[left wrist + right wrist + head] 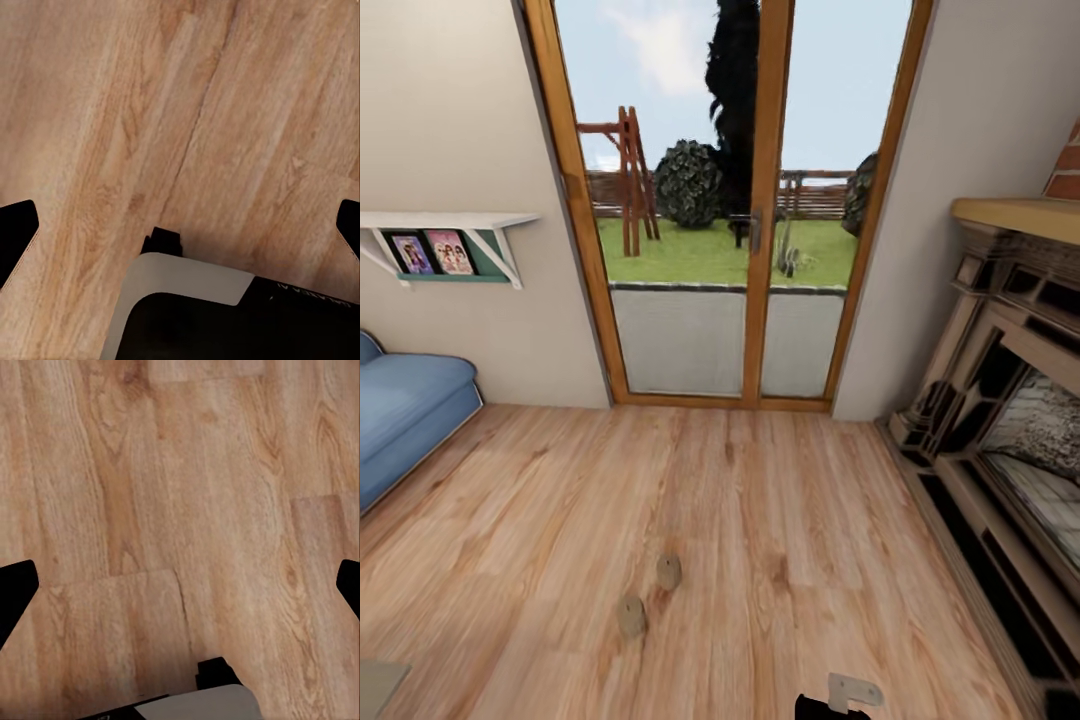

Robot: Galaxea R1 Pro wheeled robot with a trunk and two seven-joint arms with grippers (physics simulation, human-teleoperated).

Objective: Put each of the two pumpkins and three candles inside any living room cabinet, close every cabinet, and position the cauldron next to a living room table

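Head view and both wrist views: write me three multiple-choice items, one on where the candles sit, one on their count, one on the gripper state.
1. Where are the candles?
A. on the plank floor
B. on the sofa
C. on the wall shelf

2. How many candles show?
A. one
B. two
C. three

3. How do the left gripper and right gripper stand?
A. both shut on candles
B. both open over bare floor
C. one holds a pumpkin

Answers: 1 A, they stand on the wood between the blue sofa and the fireplace. 2 B, two beige stubs side by side. 3 B, fingertips sit wide apart with nothing between them.
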